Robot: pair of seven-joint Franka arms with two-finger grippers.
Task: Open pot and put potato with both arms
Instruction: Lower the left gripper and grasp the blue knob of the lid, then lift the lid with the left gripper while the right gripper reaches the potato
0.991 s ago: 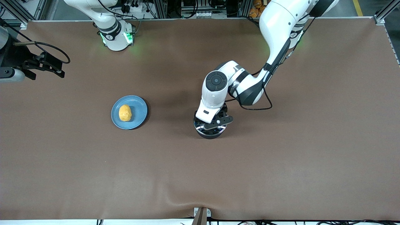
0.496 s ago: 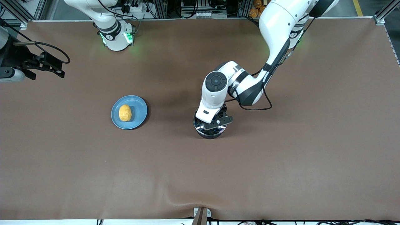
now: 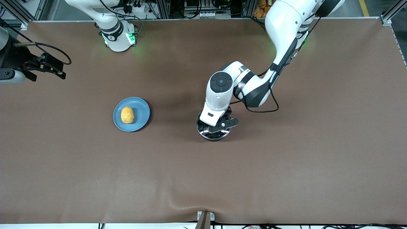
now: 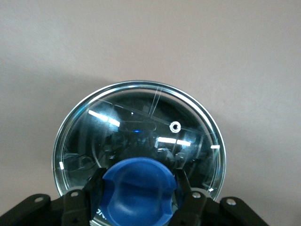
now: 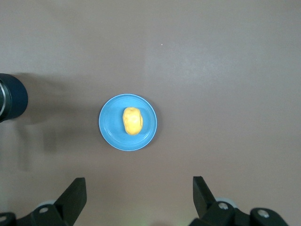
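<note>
I count one pot, one glass lid with one blue knob, one potato, one light-blue plate and two arms.

The pot stands near the table's middle, toward the left arm's end from the plate. The left gripper is down on the lid, its fingers pinching the knob from both sides. From the front I see only an arc of the lid's rim; the wrist hides the rest, and I cannot make out the pot's handle.

The potato lies on the plate, well apart from the pot.

The right arm waits high above the table; in the front view its gripper shows at the frame's edge, the wrist cut off. The right gripper hangs with fingers spread wide, the plate and potato below.
</note>
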